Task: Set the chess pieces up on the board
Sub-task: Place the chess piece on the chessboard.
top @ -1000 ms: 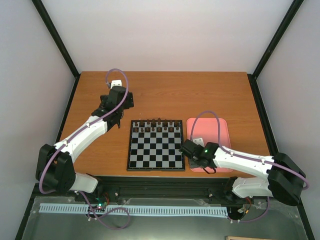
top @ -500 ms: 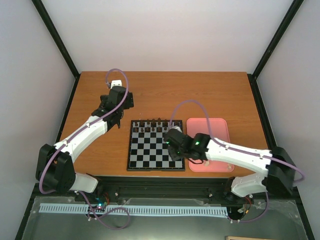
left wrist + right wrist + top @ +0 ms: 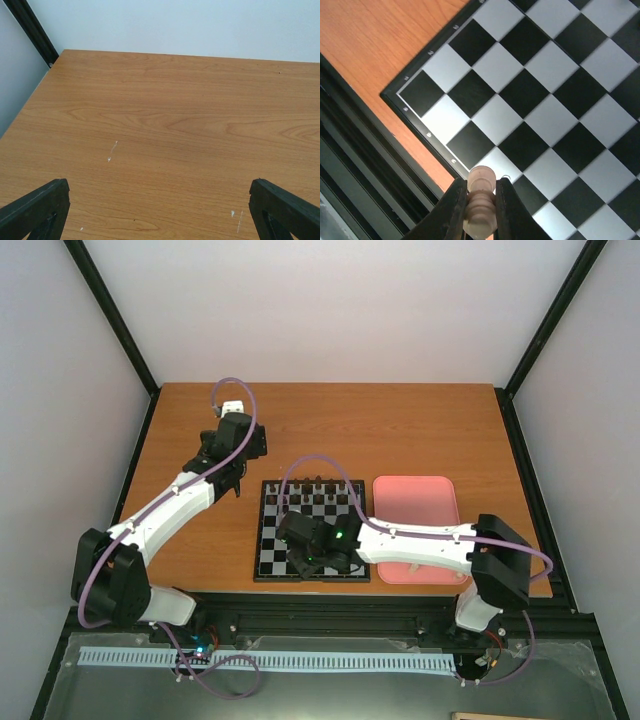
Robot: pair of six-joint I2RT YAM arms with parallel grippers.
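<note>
Wood-grain surface [image 3: 400,430] is enclosed by pale walls and black corner posts. One pale cream piece [image 3: 481,212] is gripped between the fingers of the right tool [image 3: 481,187], which is clenched on it. A rounded head above a ringed neck is seen; its lower body is cut off by the frame edge in the wrist view, so its kind cannot be settled. The piece is held over the near left part of the board [image 3: 320,515], close to the near border. Whether it touches a square cannot be told. In the top view the piece itself is hidden under the tool.

One board is seen, checked black and white with a black border. The small white marks on the border are too small to be read. Dark pieces [image 3: 318,485] are lined along its far edge; they are too small to be counted surely. One pink tray [image 3: 415,500] lies just right of the board, its near part crossed by the right arm.

Left tool [image 3: 160,220] is released, its fingers spread wide over bare wood, left of the board's far corner.
</note>
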